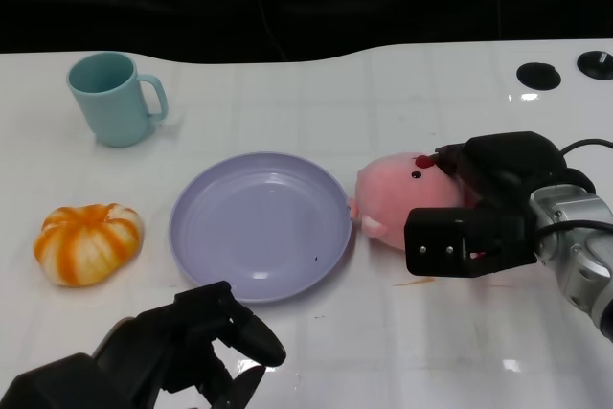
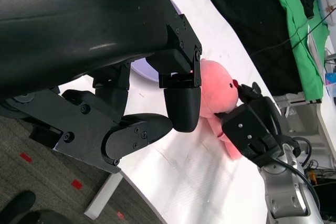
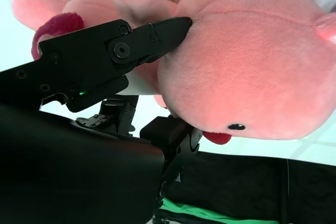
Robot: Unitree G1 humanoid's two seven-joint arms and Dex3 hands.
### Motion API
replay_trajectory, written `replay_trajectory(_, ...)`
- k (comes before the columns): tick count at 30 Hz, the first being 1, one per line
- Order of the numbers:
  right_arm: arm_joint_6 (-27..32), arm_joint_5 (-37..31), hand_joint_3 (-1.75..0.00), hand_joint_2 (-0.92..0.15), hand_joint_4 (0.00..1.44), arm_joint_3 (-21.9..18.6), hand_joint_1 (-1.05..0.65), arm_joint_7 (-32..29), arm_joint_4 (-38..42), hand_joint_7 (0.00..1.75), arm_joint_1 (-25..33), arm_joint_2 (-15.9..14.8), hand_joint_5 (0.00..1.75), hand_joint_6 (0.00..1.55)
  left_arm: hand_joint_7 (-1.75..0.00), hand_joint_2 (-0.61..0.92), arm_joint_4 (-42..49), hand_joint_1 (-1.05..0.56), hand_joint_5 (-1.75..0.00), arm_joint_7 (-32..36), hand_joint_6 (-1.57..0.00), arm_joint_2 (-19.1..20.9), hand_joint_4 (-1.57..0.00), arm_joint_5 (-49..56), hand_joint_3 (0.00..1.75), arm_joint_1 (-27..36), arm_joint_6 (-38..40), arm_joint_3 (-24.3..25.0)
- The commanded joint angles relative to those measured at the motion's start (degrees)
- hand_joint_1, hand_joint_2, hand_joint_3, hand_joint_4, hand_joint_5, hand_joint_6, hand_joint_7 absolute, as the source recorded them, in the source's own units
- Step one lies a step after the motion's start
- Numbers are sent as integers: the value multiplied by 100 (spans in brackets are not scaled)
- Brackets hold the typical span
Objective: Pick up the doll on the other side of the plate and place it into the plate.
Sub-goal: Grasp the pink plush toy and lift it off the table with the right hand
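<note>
Head view: doll (image 1: 393, 200) lies right of centre on the table (image 1: 383, 93), its left edge touching the rim of the plate (image 1: 259, 225). Right hand (image 1: 469, 208) reaches in from the right, wrapped over the doll's right half; likely set there to lift it sideways into the plate. Left hand (image 1: 206, 342) sits lower left, fingers curled in, nothing in them, probably parked clear. Cup (image 1: 113, 98) upper left, pumpkin (image 1: 88, 242) at left, both well apart from the doll.

Left wrist view: left hand (image 2: 131, 108) fills the left; doll (image 2: 215, 90) centre right, right hand (image 2: 252, 124) against it.

Right wrist view: doll (image 3: 241, 61) fills the upper right. 1 fingertip (image 3: 170, 30) presses into the plush from one side, another finger (image 3: 168, 135) is on the opposite side: fingers closing on the doll, which sits between them.
</note>
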Motion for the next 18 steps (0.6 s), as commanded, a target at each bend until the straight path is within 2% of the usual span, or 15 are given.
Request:
replay_trajectory(1, -147, 130, -18, -92, 79, 22, -33, -43, 130, 1, 304, 101, 130, 112, -132, 68, 31, -24, -170, 12, -64, 17, -52, 17, 87, -38, -96, -11)
replay_trajectory(3, -276, 271, -15, -92, 82, -113, -32, -345, 57, 2, 408, 103, 133, 113, -132, 67, 78, -24, -171, -7, -64, 40, -52, 30, 88, -3, -161, -3)
replay_trajectory(4, -333, 334, -13, -91, 82, -174, -30, -462, 0, 4, 455, 92, 148, 119, -132, 68, 76, -25, -171, -15, -64, 54, -53, 32, 88, 13, -167, -1)
replay_trajectory(6, -337, 493, -15, -92, 81, -347, -29, -508, -176, 6, 516, 62, 164, 124, -132, 69, 3, -23, -171, -2, -63, 51, -54, 16, 88, 35, -40, 4)
replay_trajectory(10, -309, 730, -23, -91, 82, -642, -25, -622, -473, 13, 592, 22, 174, 132, -131, 70, -9, -23, -171, -33, -62, 97, -56, 30, 85, 53, -122, 41)
replay_trajectory(11, -285, 780, -37, -84, 85, -708, -24, -625, -566, 51, 607, 4, 174, 119, -131, 71, 1, -23, -171, -36, -62, 98, -56, 22, 84, 50, -145, 54)
replay_trajectory(12, -265, 840, -66, -71, 89, -782, -22, -613, -658, 122, 621, -11, 174, 90, -131, 71, 9, -24, -170, -37, -62, 92, -55, 2, 83, 49, -151, 68)
replay_trajectory(13, -264, 914, -84, -62, 91, -866, -22, -612, -729, 148, 630, -20, 175, 81, -131, 72, 13, -24, -170, -37, -62, 83, -53, -21, 81, 45, -139, 81)
replay_trajectory(15, -272, 1017, -108, -51, 94, -1006, -20, -657, -863, 169, 647, -49, 175, 75, -132, 73, 36, -25, -170, -38, -62, 81, -52, -33, 79, 41, -163, 93)
replay_trajectory(18, -410, 1204, -124, -44, 96, -1248, -19, -753, -1019, 174, 671, -84, 175, 75, -131, 73, 68, -25, -170, -31, -63, 86, -53, -14, 77, 19, -172, 88)
